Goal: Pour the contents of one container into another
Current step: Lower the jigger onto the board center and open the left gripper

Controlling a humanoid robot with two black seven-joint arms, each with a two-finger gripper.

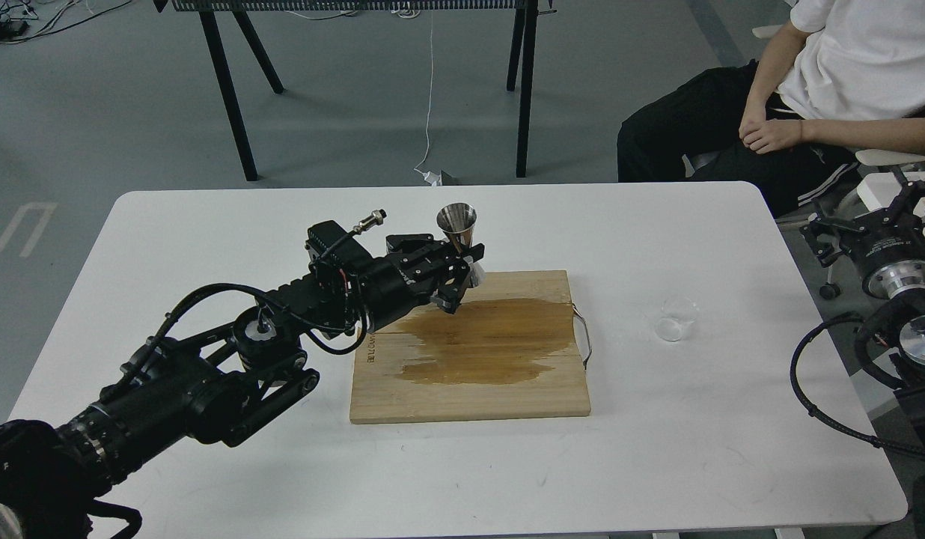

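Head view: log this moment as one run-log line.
left gripper: shut on jigger, upright over board | right gripper: off table, state unclear | glass cup: on table, untouched

A lab: grey floor [118, 112] with loose cables [28, 19], seated onlooker [807, 90].

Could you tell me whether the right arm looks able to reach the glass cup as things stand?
Probably yes: the glass cup stands alone on the white table, right of the wooden board, with nothing between it and the right gripper.
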